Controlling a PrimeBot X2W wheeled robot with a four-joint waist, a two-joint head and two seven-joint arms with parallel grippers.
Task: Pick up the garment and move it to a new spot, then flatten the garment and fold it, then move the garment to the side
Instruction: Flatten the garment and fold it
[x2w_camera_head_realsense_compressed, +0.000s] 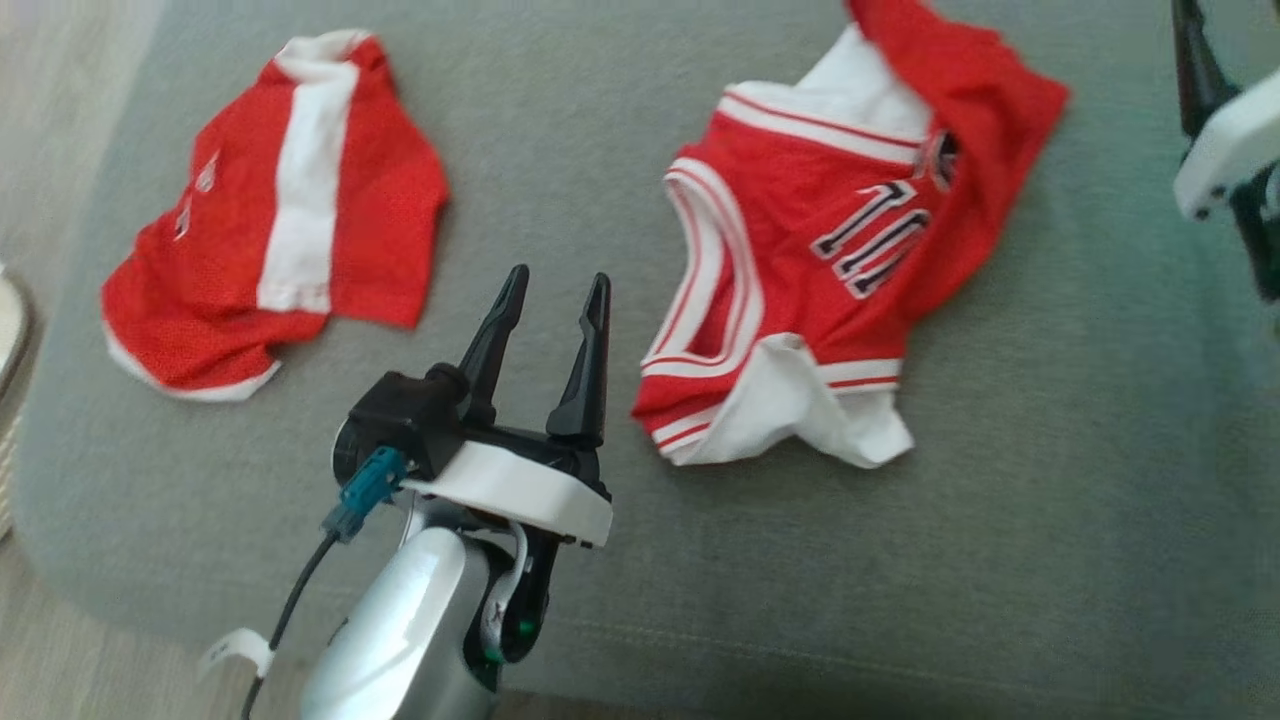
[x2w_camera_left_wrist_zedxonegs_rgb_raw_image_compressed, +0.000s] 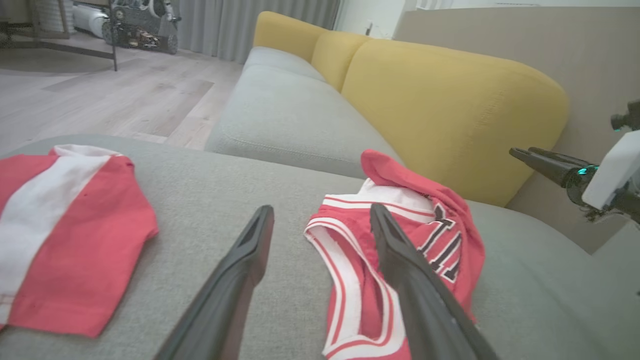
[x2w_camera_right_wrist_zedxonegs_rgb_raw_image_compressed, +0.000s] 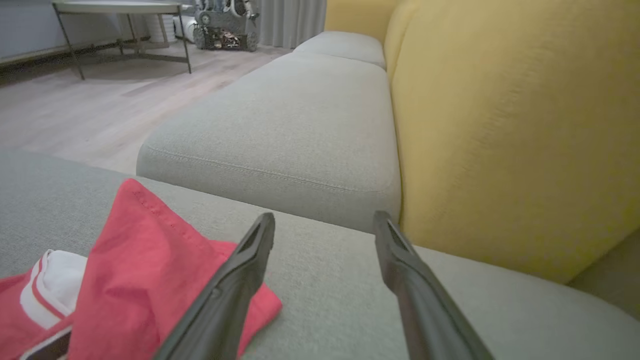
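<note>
The garment, a crumpled red jersey (x2w_camera_head_realsense_compressed: 800, 200) with white trim and a dark number, lies on the grey sofa seat (x2w_camera_head_realsense_compressed: 900, 560), its top right corner flopped over itself. In the left wrist view the jersey (x2w_camera_left_wrist_zedxonegs_rgb_raw_image_compressed: 445, 200) lies just beyond my fingers. My left gripper (x2w_camera_head_realsense_compressed: 555, 285) hovers open and empty just left of it, fingers apart. In its own view my right gripper (x2w_camera_right_wrist_zedxonegs_rgb_raw_image_compressed: 324, 220) stands open with nothing between its fingers, over bare cushion just right of the jersey's red flap (x2w_camera_right_wrist_zedxonegs_rgb_raw_image_compressed: 135, 240). Its white housing (x2w_camera_head_realsense_compressed: 1230, 150) is at the right edge of the head view.
A second red shirt (x2w_camera_head_realsense_compressed: 380, 190) with a white stripe lies flat at the seat's left. A yellow backrest (x2w_camera_left_wrist_zedxonegs_rgb_raw_image_compressed: 450, 100) rises behind the jersey. Another grey seat cushion (x2w_camera_right_wrist_zedxonegs_rgb_raw_image_compressed: 280, 125) continues beyond, with wooden floor (x2w_camera_right_wrist_zedxonegs_rgb_raw_image_compressed: 75, 110) and a metal-legged table (x2w_camera_right_wrist_zedxonegs_rgb_raw_image_compressed: 120, 7) farther off.
</note>
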